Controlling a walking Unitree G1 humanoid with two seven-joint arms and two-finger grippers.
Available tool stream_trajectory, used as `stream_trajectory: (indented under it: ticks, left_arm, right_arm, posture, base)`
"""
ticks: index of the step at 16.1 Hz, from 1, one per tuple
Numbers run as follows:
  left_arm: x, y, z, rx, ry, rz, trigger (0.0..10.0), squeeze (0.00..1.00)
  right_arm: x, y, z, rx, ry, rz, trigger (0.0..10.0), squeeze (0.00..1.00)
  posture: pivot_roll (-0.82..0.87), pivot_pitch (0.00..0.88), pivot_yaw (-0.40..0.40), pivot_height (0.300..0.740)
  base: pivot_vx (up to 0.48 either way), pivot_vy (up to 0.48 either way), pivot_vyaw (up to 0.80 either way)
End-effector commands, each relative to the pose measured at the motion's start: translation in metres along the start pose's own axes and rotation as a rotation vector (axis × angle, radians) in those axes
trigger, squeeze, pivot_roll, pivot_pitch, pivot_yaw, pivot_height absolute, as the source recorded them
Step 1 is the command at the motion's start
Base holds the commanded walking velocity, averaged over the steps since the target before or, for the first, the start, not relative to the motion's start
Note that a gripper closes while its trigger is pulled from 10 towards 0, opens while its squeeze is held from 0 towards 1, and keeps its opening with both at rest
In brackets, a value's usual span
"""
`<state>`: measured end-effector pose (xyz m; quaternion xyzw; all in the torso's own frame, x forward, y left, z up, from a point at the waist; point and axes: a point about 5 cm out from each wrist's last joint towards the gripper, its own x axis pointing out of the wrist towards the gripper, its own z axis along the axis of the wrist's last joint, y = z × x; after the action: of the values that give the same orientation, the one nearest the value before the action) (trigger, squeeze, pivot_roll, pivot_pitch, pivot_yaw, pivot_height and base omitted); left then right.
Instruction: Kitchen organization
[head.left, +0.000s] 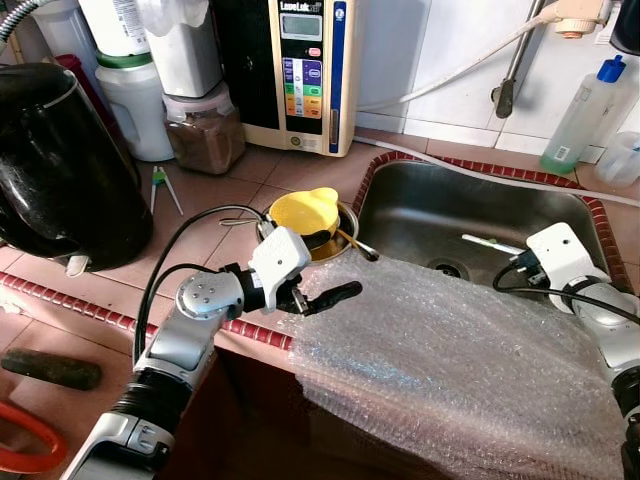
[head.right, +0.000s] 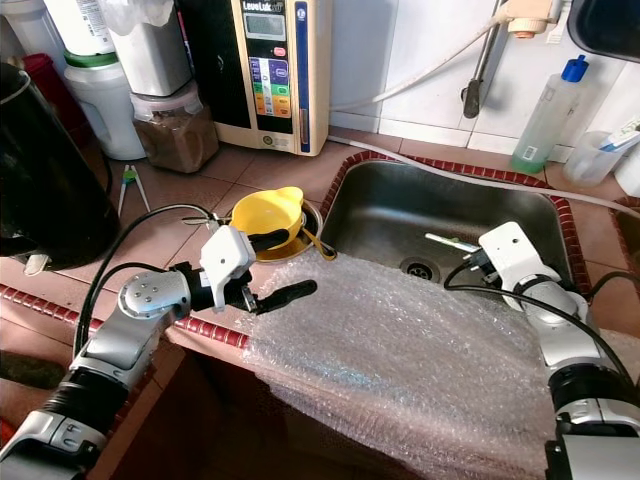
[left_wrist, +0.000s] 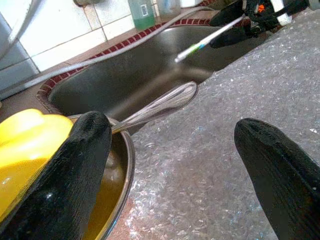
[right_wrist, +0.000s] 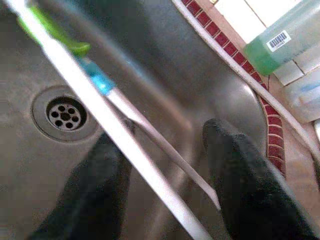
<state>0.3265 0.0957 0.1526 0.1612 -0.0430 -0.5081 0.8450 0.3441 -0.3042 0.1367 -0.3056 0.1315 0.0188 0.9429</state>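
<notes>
Bubble wrap (head.left: 450, 350) is the biggest thing here, a wide sheet draped from the front edge of the sink (head.left: 470, 215) down over the tiled table (head.left: 200, 215) edge. The steel sink sits sunk in the table behind it, with a drain (right_wrist: 65, 115) in its floor and red trim around its rim.

At the far left stands a big black kettle (head.left: 60, 165). Along the back wall are a white water machine (head.left: 305, 70), a jar (head.left: 205, 125) of brown stuff and white jugs (head.left: 135, 105). A green soap bottle (head.left: 590, 115) stands on the ledge behind the sink's right corner, and a white hose (head.left: 450, 75) runs along the wall.

Left arm reaches over the table edge. Its tool (head.left: 320, 290) has its two black fingers (left_wrist: 280, 175) spread wide, one over the wrap, the other at the rim of a steel bowl (left_wrist: 120, 170). That bowl sits on the table just beside the sink's left corner, with a yellow cup (head.left: 305, 210) resting in it and a spoon (left_wrist: 160, 105) leaning out over its rim toward the sink.

Right arm comes in from the right over the sink. Its tool (right_wrist: 170, 175) is pinching a pair of thin white chopsticks (head.left: 492, 243) with green and blue on them. The chopsticks stick out toward the middle of the sink, above the drain.

A small green-handled tool lies on the table near the kettle (head.left: 160, 185).
</notes>
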Motion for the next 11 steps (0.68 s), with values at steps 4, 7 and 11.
stream_trajectory:
  ticks: [4, 7, 11]
  left_arm:
    - [0.004, -0.002, 0.003, 0.023, 0.002, -0.009, 10.0, 1.0]
    - [0.006, -0.002, 0.004, 0.032, 0.001, -0.017, 10.0, 1.0]
    - [0.005, 0.0, 0.004, 0.032, 0.001, -0.003, 10.0, 1.0]
  right_arm:
    - [0.0, -0.007, 0.011, 0.088, -0.028, 0.034, 10.0, 1.0]
    - [0.002, -0.013, 0.017, 0.15, -0.036, 0.02, 10.0, 1.0]
    - [0.0, -0.024, 0.033, 0.11, -0.133, -0.031, 10.0, 1.0]
  posture:
    - [0.06, 0.057, 0.037, 0.74]
    - [0.06, 0.056, 0.039, 0.74]
    - [0.07, 0.055, 0.038, 0.74]
  base:
    - [0.0, 0.0, 0.0]
    - [0.0, 0.0, 0.0]
    - [0.0, 0.0, 0.0]
